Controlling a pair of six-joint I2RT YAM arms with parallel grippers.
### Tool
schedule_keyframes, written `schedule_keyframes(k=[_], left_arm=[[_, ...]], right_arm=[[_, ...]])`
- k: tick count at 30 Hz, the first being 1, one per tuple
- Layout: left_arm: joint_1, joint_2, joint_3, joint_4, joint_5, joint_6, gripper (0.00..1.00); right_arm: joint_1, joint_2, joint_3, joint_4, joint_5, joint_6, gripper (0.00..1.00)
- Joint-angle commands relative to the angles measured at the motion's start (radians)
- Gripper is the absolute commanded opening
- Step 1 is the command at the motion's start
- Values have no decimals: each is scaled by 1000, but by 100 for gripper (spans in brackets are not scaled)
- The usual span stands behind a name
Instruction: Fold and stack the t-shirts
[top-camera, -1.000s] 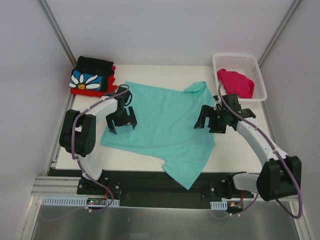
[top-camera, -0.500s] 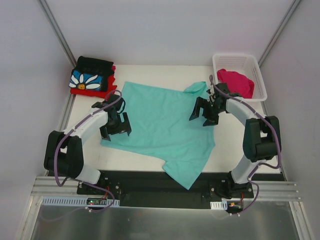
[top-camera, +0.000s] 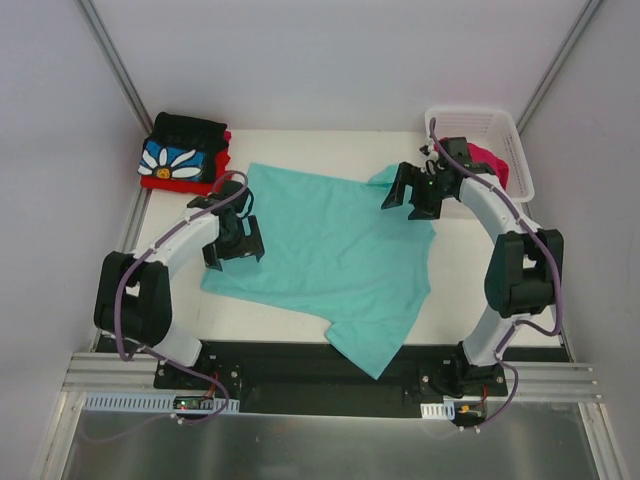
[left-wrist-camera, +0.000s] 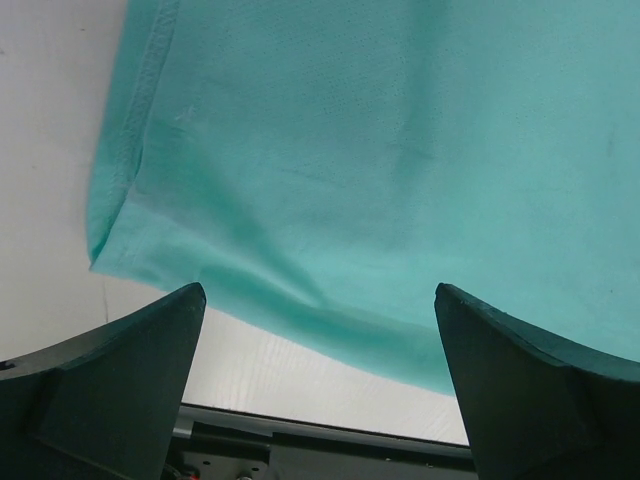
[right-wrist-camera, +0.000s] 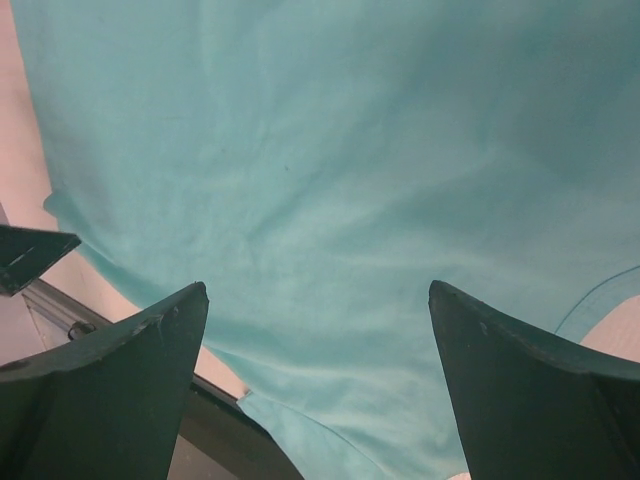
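A mint-teal t-shirt (top-camera: 330, 250) lies spread flat over the middle of the table, one sleeve hanging over the near edge. My left gripper (top-camera: 235, 250) hovers open over its left edge; in the left wrist view the gripper (left-wrist-camera: 318, 292) frames the teal hem (left-wrist-camera: 300, 200) with nothing between the fingers. My right gripper (top-camera: 411, 198) stands open above the shirt's far right sleeve, and its wrist view shows mostly teal cloth (right-wrist-camera: 320, 150) below the gripper (right-wrist-camera: 318, 288). A folded black daisy t-shirt (top-camera: 180, 150) rests on a red one (top-camera: 160, 183) at the far left corner. A magenta-pink t-shirt (top-camera: 492, 160) lies in the basket.
The white lattice basket (top-camera: 510, 130) stands at the far right corner, close behind my right wrist. Bare white table shows to the right of the teal shirt (top-camera: 470, 270). The black base rail (top-camera: 300, 365) runs along the near edge.
My right gripper has travelled away from the bases to the shirt's far right sleeve beside the basket. The left gripper shifted slightly farther along the shirt's left edge. Both stayed open.
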Motion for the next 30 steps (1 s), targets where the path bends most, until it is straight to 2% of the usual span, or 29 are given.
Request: schedule_keyframes(k=[1, 3, 5, 7, 12, 15, 16, 19, 24, 27, 30], left_arm=[[1, 53, 1, 46, 64, 22, 99], [1, 60, 1, 58, 68, 25, 99], [1, 88, 16, 67, 77, 41, 99], [1, 120, 61, 67, 85, 63, 99], [1, 217, 185, 20, 71, 71, 99], [1, 238, 229, 15, 35, 65, 99], [1, 243, 245, 11, 18, 65, 99], [3, 263, 291, 3, -54, 68, 99], [4, 336, 348, -5, -119, 78, 99], [26, 364, 366, -5, -84, 72, 99], [34, 393, 394, -6, -44, 80, 99]], right_arm=[[9, -90, -74, -2, -110, 40, 96], [26, -167, -168, 5, -110, 43, 96], [67, -213, -217, -43, -46, -1, 96], [115, -212, -220, -119, 93, -36, 96], [147, -173, -252, -178, 282, -41, 96], [190, -176, -247, -218, 491, -13, 96], [216, -169, -233, -253, 614, -10, 96], [253, -106, -158, -330, 778, -18, 96], [291, -17, -87, -359, 869, -6, 96], [299, 58, -36, -356, 844, -7, 96], [297, 119, -6, -319, 742, -18, 96]])
